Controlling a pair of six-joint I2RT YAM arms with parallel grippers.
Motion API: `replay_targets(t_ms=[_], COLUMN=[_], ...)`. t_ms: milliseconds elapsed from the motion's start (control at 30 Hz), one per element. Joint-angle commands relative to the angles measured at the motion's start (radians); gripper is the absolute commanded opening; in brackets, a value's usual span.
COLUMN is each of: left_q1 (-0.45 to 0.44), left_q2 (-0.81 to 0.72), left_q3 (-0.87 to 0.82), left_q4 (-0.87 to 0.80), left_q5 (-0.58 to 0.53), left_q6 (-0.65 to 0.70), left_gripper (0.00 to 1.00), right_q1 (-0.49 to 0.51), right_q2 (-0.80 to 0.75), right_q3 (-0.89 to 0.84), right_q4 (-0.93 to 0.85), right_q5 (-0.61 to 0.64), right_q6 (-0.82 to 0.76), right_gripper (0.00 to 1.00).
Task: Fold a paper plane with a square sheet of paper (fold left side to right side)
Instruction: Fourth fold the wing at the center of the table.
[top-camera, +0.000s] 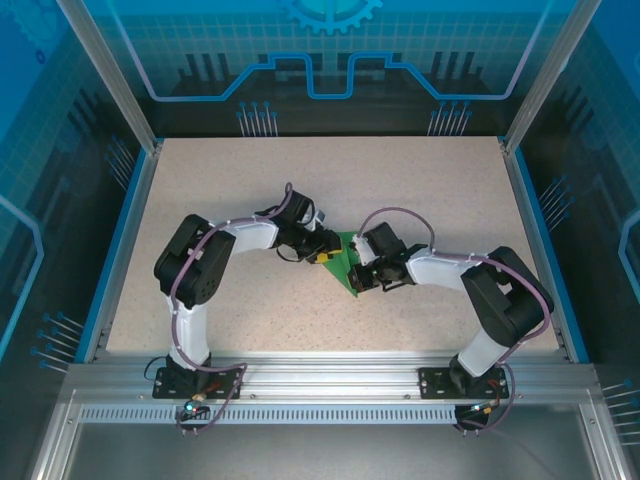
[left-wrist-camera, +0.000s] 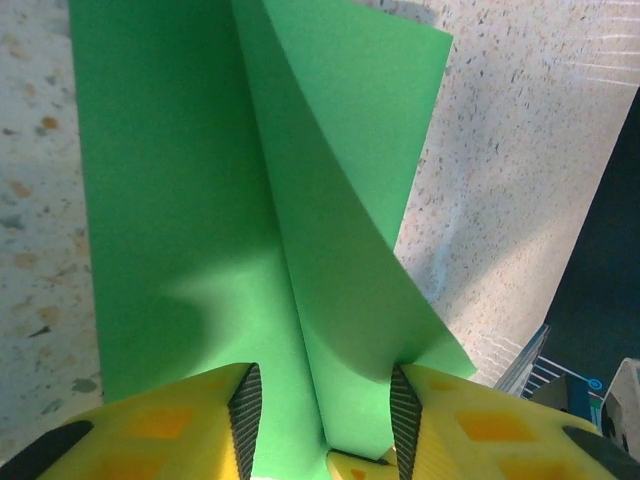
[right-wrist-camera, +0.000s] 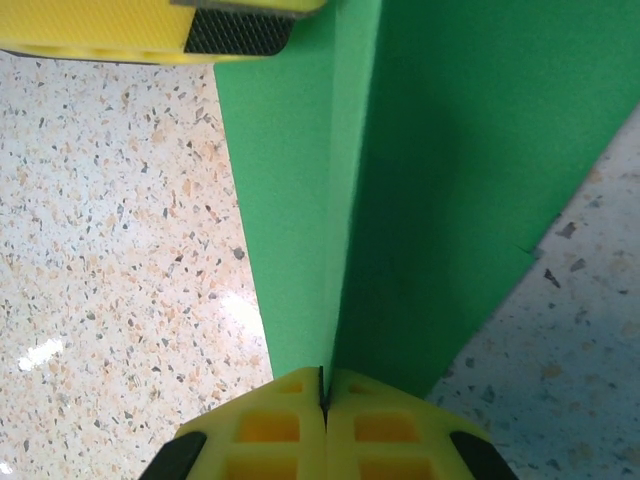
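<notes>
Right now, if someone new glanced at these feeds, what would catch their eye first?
The bright green sheet of paper stands out at the middle of the speckled table. In the right wrist view the right gripper is pinched shut on an upright fold of it. In the left wrist view a curling flap stands between the open fingers of the left gripper.

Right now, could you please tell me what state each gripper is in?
Left gripper: open, its jaws on either side of a raised flap of the paper.
Right gripper: shut on the paper, pinching its upright fold.
</notes>
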Motion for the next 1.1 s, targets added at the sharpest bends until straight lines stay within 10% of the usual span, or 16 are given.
replay_targets(t_ms=[0,1067], left_q1=[-0.007,-0.011], left_q2=[0.025,0.091], left_q3=[0.035,0.062], left_q4=[-0.006,-0.097], left_q5=[0.017,-0.036], left_q6=[-0.005,-0.008], left_gripper=[0.43,0.48], right_q1=[-0.015,-0.038], right_q2=[0.019,-0.007], right_q3=[-0.009,0.013], right_q4=[0.016,0.021], right_q5=[-0.033,-0.094], right_q6=[0.007,0.017], right_gripper=[0.04,0.22])
